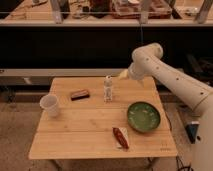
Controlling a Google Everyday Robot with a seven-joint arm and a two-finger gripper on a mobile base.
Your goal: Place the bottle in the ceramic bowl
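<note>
The bottle [108, 89] is small and whitish with a white cap and stands upright near the back middle of the wooden table [85, 127]. The green glazed ceramic bowl [143, 116] sits at the right side of the table and looks empty. My gripper [122, 75] is at the end of the white arm [165, 70] that reaches in from the right. It hovers just right of and slightly above the bottle's cap, not touching it.
A white plastic cup [50, 105] stands at the table's left edge. A dark brown flat object [80, 94] lies left of the bottle. A reddish-brown packet [120, 137] lies near the front edge. Shelving with clutter runs behind the table.
</note>
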